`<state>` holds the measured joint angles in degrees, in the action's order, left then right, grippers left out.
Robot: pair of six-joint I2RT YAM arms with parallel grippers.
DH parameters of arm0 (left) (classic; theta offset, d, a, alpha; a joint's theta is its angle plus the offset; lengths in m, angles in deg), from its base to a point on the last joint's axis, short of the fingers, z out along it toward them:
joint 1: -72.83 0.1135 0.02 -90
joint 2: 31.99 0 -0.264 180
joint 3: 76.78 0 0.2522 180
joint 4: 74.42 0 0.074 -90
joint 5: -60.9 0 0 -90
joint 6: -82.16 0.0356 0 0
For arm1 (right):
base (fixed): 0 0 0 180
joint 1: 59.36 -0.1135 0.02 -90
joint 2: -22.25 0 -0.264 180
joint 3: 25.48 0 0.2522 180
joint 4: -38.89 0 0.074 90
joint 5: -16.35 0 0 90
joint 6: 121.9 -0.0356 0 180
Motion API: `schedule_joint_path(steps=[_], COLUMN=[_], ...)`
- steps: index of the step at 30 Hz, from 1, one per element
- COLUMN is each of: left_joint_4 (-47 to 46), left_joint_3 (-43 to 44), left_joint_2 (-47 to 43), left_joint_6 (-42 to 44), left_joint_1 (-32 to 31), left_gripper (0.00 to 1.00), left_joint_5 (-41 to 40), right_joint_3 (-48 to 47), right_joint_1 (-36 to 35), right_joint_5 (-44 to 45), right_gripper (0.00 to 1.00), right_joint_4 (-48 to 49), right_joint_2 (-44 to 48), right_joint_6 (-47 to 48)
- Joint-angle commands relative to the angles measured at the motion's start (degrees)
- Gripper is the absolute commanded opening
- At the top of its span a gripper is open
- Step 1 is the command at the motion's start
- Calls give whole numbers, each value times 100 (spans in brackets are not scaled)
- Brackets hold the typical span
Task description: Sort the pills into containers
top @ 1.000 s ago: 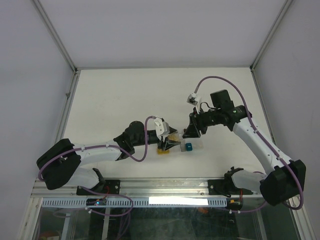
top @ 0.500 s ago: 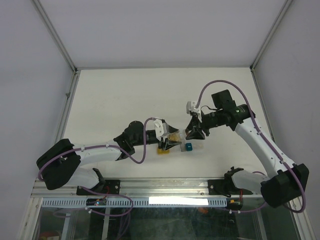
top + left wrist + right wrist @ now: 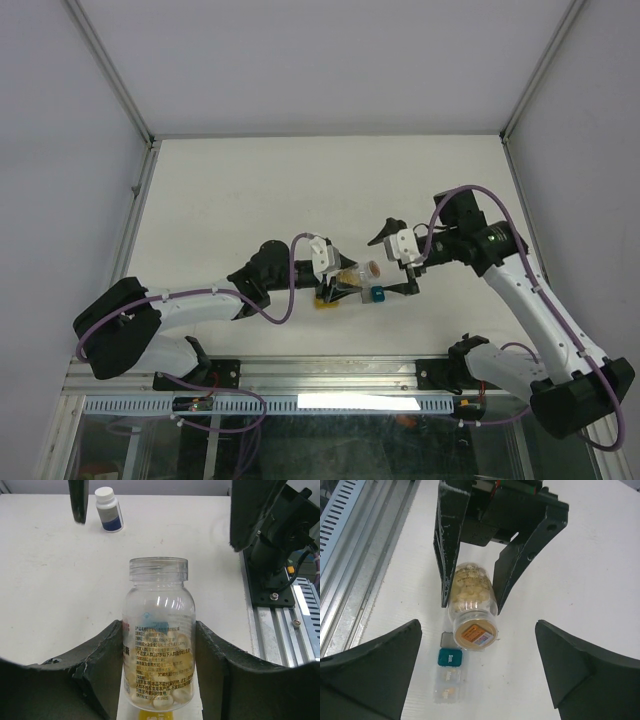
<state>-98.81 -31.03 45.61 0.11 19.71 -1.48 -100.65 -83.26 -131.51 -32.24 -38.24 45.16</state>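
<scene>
Currently the left gripper (image 3: 471, 605) has its jaws clamped on a clear bottle (image 3: 159, 625) holding the pills (image 3: 176, 666), sideways over the containers (image 3: 449, 669) on the counter (image 3: 250, 190). The right gripper (image 3: 392, 262) faces it, jaws wide apart and empty.

left gripper (image 3: 338, 283) grips small clear plastic bottle (image 3: 360, 271) of tan pills (image 3: 347, 273) tipped sideways over white table (image 3: 250, 190), mouth facing wide-spread right gripper (image 3: 393, 261); teal square plastic cell (image 3: 377, 294) just beside the bottle.
</scene>
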Motion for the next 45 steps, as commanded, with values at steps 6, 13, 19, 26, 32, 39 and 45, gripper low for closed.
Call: schedule_joint_path(steps=[6, 13, 19, 26, 32, 39, 45], left_joint_4=[-253, -313, -351, -313, -262, -250, -247], left_joint_3=[-83, -86, -103, -141, -108, -106, -113], left_joint_2=[-111, -106, -125, -196, -241, -253, -251], left_joint_6=[-234, -258, -306, -263, -228, -241, -241], left_joint_1=[64, 62, 65, 64, 64, 61, 65], left_gripper=[0, 0, 0, 0, 0, 0, 0], left_joint_5=[205, 167, 149, 99, 78, 77, 44], right_joint_3=[-3, 326, 236, 185, 229, 227, 201], right_joint_1=[-9, 40, 51, 34, -41, -153, -217], right_joint_5=[187, 1077, 999, 920, 935, 1040, 1001], right_gripper=[100, 96, 88, 72, 71, 65, 54], right_joint_4=[744, 1512, 1443, 1342, 1305, 1274, 1198], right_joint_2=[703, 339, -251, -392, -413, -502, -531], right_joint_6=[-3044, -6117, -6616, -6686, -6660, -6651, -6593])
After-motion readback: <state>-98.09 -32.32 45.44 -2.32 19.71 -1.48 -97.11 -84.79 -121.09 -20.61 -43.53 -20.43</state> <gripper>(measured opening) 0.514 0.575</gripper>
